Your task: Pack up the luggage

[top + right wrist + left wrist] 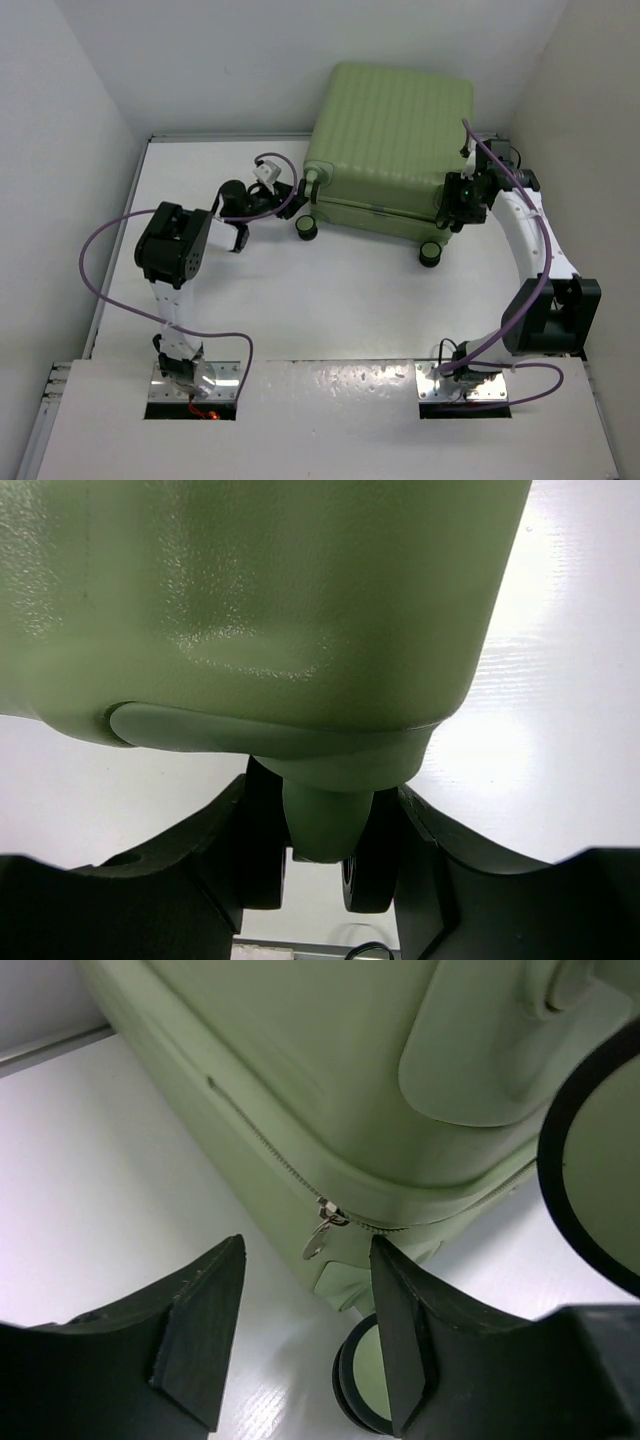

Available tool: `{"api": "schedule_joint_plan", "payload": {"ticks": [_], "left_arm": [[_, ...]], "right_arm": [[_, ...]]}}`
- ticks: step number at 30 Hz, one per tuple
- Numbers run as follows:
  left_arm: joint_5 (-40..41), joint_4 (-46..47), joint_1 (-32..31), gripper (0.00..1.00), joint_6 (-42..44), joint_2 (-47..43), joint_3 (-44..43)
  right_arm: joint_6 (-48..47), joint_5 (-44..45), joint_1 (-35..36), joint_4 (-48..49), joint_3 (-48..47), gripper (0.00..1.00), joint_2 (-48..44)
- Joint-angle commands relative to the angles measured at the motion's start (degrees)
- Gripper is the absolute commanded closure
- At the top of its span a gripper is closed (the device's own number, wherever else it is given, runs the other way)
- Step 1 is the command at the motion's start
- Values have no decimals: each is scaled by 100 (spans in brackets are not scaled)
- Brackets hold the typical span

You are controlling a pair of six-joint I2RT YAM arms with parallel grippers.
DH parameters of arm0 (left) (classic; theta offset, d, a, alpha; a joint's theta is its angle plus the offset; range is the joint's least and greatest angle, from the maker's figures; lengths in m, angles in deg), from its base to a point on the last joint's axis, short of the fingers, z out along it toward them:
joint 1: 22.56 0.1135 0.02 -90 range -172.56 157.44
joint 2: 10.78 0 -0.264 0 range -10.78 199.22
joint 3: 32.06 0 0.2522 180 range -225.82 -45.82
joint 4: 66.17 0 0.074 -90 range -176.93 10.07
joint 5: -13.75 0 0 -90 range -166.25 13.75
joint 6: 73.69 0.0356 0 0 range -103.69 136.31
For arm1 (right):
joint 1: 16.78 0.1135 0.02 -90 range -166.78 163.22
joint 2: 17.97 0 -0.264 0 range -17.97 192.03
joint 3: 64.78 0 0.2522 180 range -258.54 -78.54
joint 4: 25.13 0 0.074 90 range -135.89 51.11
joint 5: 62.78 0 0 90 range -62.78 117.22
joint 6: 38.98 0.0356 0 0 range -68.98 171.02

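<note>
Light-green hard-shell luggage [390, 130] lies closed at the far side of the white table [330, 300], with its black wheels [430, 252] facing the arm bases. Left gripper [296, 196] is released, its fingers spread just short of the zipper pull [318, 1240] at the case's left corner. Right gripper [322, 810] is clenched on the caster [320, 825] at the right corner, one finger against each wheel.

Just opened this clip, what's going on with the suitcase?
Two robot arms are working on the closed green luggage lying on the table. The left gripper is open at the case's near-left corner, with the zipper pull sitting between its fingers, not yet gripped. The right gripper is clamped on a caster wheel at the near-right corner, apparently steadying the case.
</note>
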Motion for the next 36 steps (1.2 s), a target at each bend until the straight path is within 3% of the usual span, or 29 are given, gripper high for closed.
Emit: {"api": "schedule_joint_plan", "payload": {"ticks": [1,8,15,16,23,31,36], "left_arm": [[-288,517,49,43,168,222,-283],[-465,570,49,55,54,442,-556],[-912,772,49,75,-253,688,-811],[-913,772,49,81,-254,741,-863],[-773,842,49,99,-376,610,-663],[-298,1026,49,100,-482,-444,445],[-9,1185,-267,100,-430,-1024,1025]], "right_arm": [[-565,-643,103,228,-7,100,-231],[-556,-670,103,237,-42,100,-187],[-583,-652,103,193,-42,100,-196],[-592,-652,112,193,-42,100,-213],[-557,-652,112,202,-33,100,-231],[-337,-670,103,246,-51,100,-257],[-65,-705,103,290,-156,100,-283]]}}
